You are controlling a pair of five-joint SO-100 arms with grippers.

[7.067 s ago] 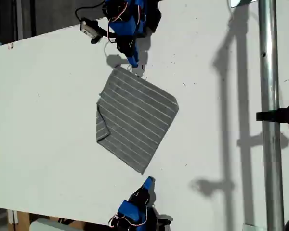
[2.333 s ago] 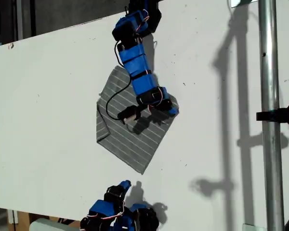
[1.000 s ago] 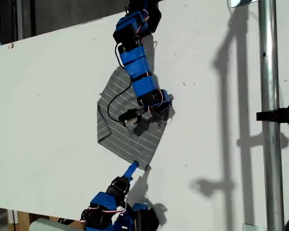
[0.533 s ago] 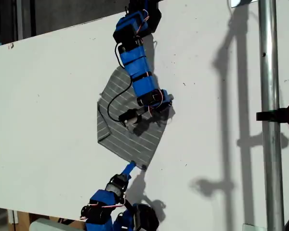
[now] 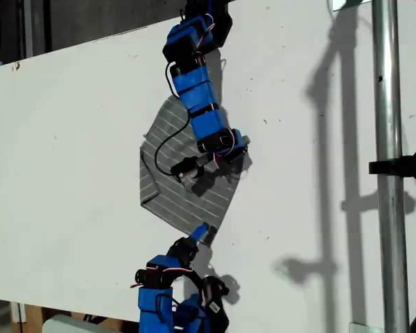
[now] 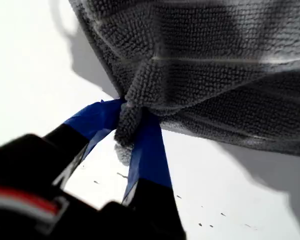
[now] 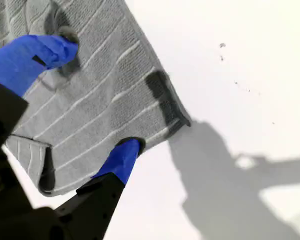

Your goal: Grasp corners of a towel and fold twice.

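White desk (image 5: pixel 76 132), one cloth on it.
The grey striped towel (image 5: pixel 163 184) lies mid-desk with one edge folded over; small dark specks dot the bare surface.

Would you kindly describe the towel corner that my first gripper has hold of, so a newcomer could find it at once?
On the white table lies one grey striped towel, set like a diamond in the exterior view. Follow it to its right-hand tip in that view, under the arm from the top edge. That corner is bunched and lifted between the blue jaws of my first gripper, while the rest lies flatter.
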